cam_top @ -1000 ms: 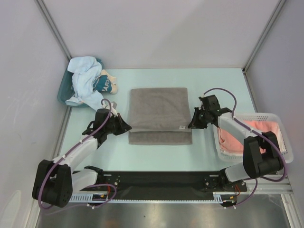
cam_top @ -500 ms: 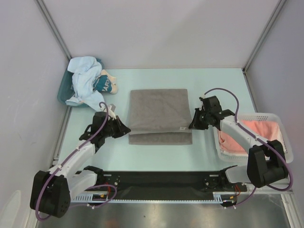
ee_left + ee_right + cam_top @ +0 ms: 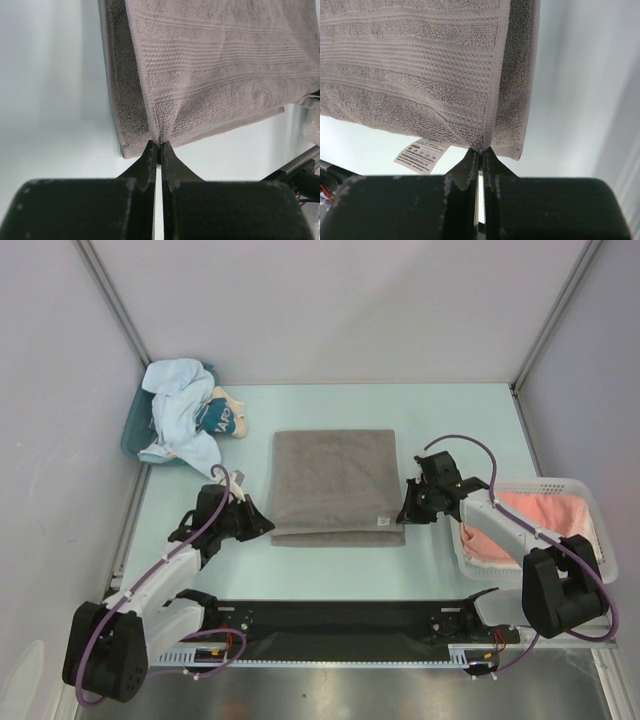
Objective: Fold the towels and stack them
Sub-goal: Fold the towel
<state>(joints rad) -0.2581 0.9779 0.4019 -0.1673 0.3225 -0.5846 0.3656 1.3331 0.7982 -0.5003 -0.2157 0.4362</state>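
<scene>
A grey towel [image 3: 335,480] lies folded in two layers at the table's middle. My left gripper [image 3: 263,524] [image 3: 159,146] is shut on the near left corner of its upper layer. My right gripper [image 3: 406,510] [image 3: 481,149] is shut on that layer's near right corner, beside the white care label [image 3: 422,156]. The upper layer's near edge lies just short of the lower layer's near edge. A salmon-pink towel [image 3: 540,520] lies in a white basket [image 3: 602,562] at the right. A light blue towel [image 3: 178,410] is heaped at the far left.
The light blue towel hangs over a teal bin [image 3: 130,435], with a small teal printed bundle [image 3: 217,417] next to it. The basket stands close behind my right arm. Grey walls close in the table on the left, back and right.
Both grippers have moved toward the near edge, drawing the grey towel's upper layer over the lower one. The strip of lower layer showing in front has narrowed.
</scene>
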